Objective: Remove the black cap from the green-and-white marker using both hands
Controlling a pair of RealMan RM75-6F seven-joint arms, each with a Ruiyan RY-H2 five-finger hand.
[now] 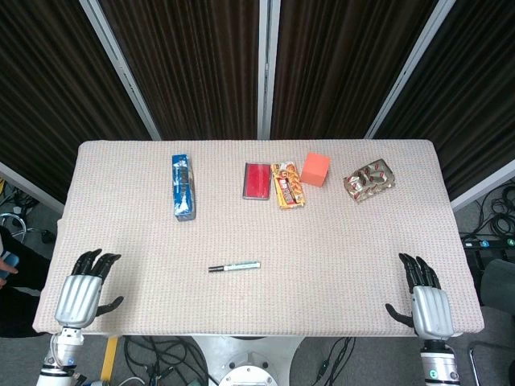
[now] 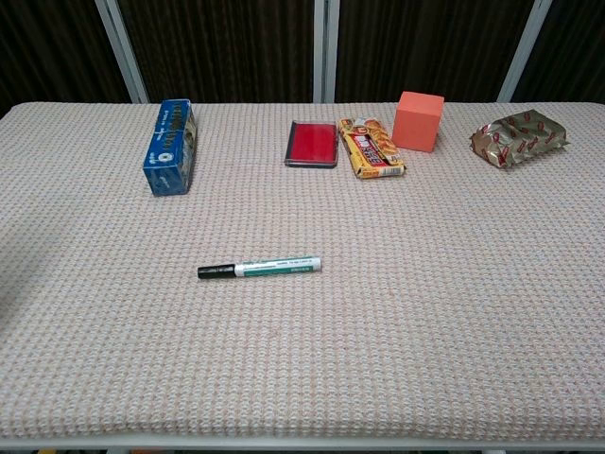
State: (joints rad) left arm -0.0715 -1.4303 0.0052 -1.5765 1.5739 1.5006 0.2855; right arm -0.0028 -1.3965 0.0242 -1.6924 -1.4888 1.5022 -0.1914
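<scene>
The green-and-white marker (image 1: 238, 266) (image 2: 276, 268) lies flat near the middle of the table's front half, its black cap (image 1: 216, 268) (image 2: 216, 271) pointing left. My left hand (image 1: 83, 291) hovers over the front left corner with fingers apart, holding nothing, far left of the marker. My right hand (image 1: 426, 299) hovers over the front right corner, fingers also spread and empty, far right of the marker. Neither hand shows in the chest view.
Along the back of the table (image 1: 338, 241) stand a blue box (image 1: 183, 186), a red flat case (image 1: 257, 180), a snack packet (image 1: 288, 185), an orange cube (image 1: 315, 169) and a shiny wrapped packet (image 1: 369, 179). Dark curtains hang behind.
</scene>
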